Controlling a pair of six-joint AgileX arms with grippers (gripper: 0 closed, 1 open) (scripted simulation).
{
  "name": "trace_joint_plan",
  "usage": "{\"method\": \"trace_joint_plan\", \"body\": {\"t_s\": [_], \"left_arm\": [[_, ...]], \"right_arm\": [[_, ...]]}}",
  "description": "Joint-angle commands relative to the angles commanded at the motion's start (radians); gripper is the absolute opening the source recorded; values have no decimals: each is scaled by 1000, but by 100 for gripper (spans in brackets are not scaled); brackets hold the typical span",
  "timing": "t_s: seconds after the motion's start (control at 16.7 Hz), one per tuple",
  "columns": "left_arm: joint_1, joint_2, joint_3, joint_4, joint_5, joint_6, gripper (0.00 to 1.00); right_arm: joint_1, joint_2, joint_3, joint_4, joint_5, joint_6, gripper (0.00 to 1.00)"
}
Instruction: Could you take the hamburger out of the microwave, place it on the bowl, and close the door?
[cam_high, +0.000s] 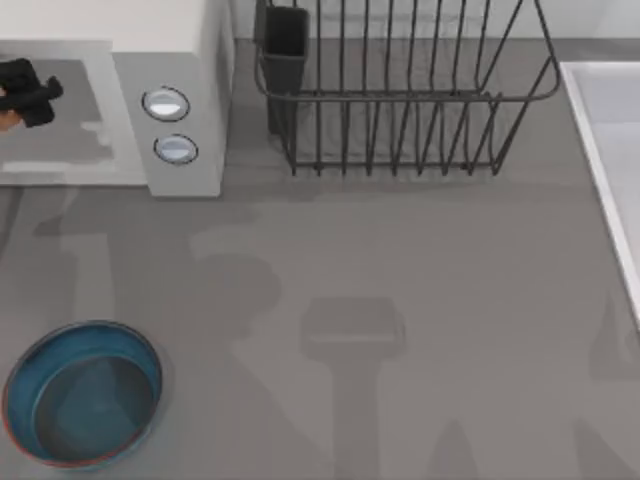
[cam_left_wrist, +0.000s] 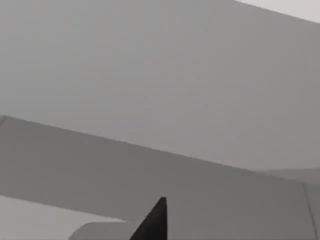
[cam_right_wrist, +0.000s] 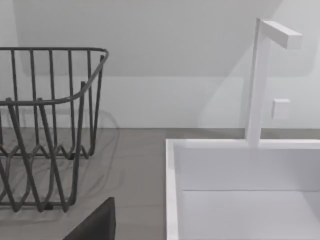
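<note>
The white microwave (cam_high: 185, 60) stands at the table's back left, its two round knobs facing forward on the panel right of the opening. My left gripper (cam_high: 28, 92) is inside the grey cavity (cam_high: 70, 140), at the view's left edge. A sliver of the orange hamburger (cam_high: 5, 119) shows right beside and partly under it; I cannot tell whether it is gripped. The left wrist view has grey cavity walls (cam_left_wrist: 160, 90) and a dark tip of my left gripper (cam_left_wrist: 152, 224). The blue bowl (cam_high: 80, 392) with its reddish rim sits at the front left, holding nothing. The door is out of view.
A dark wire dish rack (cam_high: 400, 100) stands at the back, right of the microwave, also seen in the right wrist view (cam_right_wrist: 50, 125). A white sink (cam_high: 610, 170) with a faucet (cam_right_wrist: 257, 80) lines the right side. My right gripper (cam_right_wrist: 95, 225) hangs near the sink.
</note>
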Motion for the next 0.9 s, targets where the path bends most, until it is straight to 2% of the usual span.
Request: {"method": "trace_joint_plan", "body": {"t_s": [0.3,0.9], "left_arm": [[-165,19,182,-432,-147,-493,0],[-567,187,482,-1508,-523,-1748,0]], "right_arm": [[0,0,0,0,0,0,100],[0,0,0,0,0,0,100]]}}
